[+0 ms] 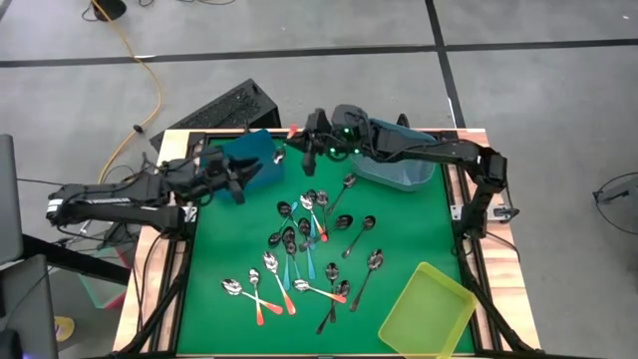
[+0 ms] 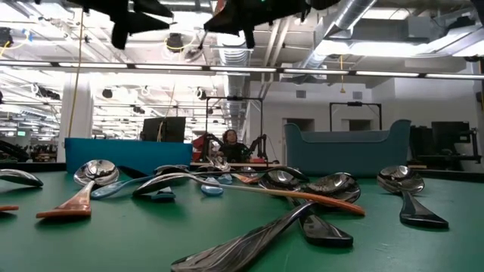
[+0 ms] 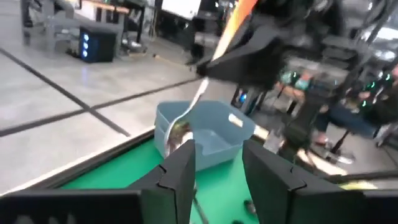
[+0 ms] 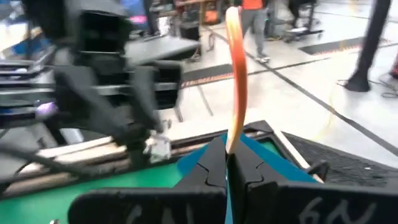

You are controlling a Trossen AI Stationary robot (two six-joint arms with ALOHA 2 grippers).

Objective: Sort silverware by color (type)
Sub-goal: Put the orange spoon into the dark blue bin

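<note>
We worked over a green mat (image 1: 399, 229) set in a wooden table (image 1: 503, 269), on a grey floor crossed by dark lines. Beyond the table the room showed ceiling pipes, strip lights and desks, and a person sat far off behind the bins. We could see writing on the right gripper's fingers.

The right gripper (image 1: 303, 137) was stretched across the far edge of the mat, its fingers pinched shut on the orange spoon (image 4: 236, 74), whose handle stood up past them and whose bowl hung toward the other arm. The left gripper (image 1: 242, 179) reached in from the opposite side, just beside the right one, and its fingers (image 3: 180, 168) stood apart, with the spoon's bowl (image 3: 178, 132) just ahead of the gap and touching neither.

The dark blue bin (image 1: 249, 150) lay right under the left gripper and beside the right one. The light blue bin (image 1: 404, 172) sat under the right arm, behind its gripper. The yellow bin (image 1: 427, 311) lay well apart from both, at the near corner. The other spoons (image 1: 309, 249) were scattered on the mat near both grippers, toward the near side, orange, blue and dark handles mixed and some overlapping
</note>
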